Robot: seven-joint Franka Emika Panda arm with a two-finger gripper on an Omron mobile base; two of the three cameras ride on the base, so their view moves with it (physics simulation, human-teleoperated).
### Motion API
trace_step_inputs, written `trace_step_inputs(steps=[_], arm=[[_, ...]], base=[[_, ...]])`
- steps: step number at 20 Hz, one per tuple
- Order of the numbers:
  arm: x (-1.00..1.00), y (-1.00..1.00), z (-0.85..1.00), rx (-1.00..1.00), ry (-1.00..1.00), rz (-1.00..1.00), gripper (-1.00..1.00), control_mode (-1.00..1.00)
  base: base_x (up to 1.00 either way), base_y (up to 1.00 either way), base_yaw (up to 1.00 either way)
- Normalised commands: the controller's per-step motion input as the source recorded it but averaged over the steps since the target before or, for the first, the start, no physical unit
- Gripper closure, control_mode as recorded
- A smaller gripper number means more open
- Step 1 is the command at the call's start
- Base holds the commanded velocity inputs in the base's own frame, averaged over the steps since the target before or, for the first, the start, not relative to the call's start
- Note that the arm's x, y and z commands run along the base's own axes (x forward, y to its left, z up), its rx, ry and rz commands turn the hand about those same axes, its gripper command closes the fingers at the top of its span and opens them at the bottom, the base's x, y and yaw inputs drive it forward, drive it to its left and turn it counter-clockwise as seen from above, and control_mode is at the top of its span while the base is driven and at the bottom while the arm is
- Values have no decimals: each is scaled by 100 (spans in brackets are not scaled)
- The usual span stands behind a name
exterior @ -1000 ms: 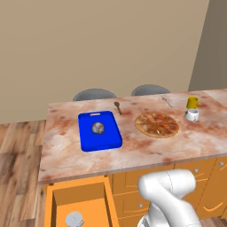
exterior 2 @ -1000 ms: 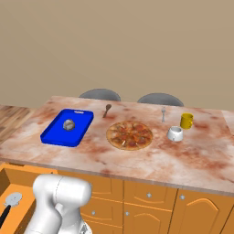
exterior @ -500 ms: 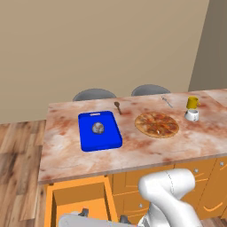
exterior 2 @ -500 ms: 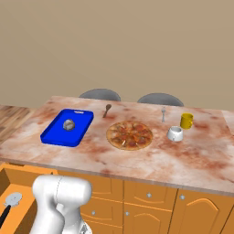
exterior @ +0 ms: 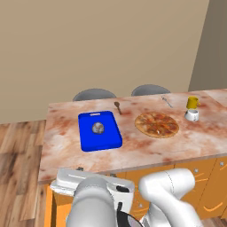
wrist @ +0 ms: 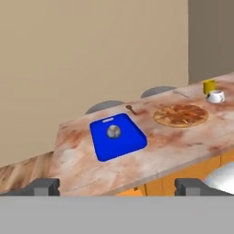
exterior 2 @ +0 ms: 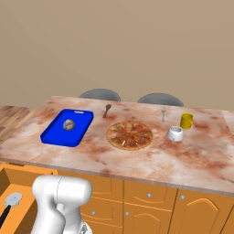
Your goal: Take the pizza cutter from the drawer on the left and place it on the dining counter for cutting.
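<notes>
Nearest the base, the drawer [exterior 2: 16, 183] stands pulled out below the worktop's left end, an orange wooden box seen in the right base view. Inside it lies the pizza cutter [exterior 2: 10, 204]: round silver wheel toward the worktop, black handle running down to the picture's lower edge. It lies untouched, apart from the robot.

In the hand view the fingers [wrist: 43, 186] rise at the bottom, their two dark tips set wide apart with nothing between them. They point over the worktop's near edge toward the blue cutting board.

The worktop [exterior 2: 137, 160] is a long pinkish-brown marbled slab on orange cabinets [exterior 2: 151, 201] with small round knobs. Toward its left end sits the blue cutting board [exterior: 99, 131], with a small grey round object [exterior: 98, 128] on its middle; what it is cannot be told. Right of the board, about mid-worktop, lies the pizza [exterior: 157, 124]. Between board and pizza, close to the far edge, lies a brown wooden spoon [exterior: 118, 107]. Beyond the pizza at the far edge lies a thin silver utensil [exterior: 166, 102]. Toward the right end stand a white bowl [exterior 2: 175, 133] and, just behind it, a yellow mug [exterior 2: 186, 120].

Beyond the far edge the tops of two grey chair backs [exterior 2: 100, 94] show against a beige wall [exterior 2: 114, 41]. Wooden floor [exterior: 20, 155] lies left of the worktop.
</notes>
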Motion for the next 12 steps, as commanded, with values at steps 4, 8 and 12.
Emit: trace_step_inputs(steps=[4, 8, 12], arm=[[33, 8, 0, 0, 21, 0, -100, -100], [6, 11, 0, -1, 38, 0, -100, -100], [0, 13, -4, -6, 50, 0, -100, -100]], base=[[0, 0, 0], [0, 0, 0], [0, 0, 0]])
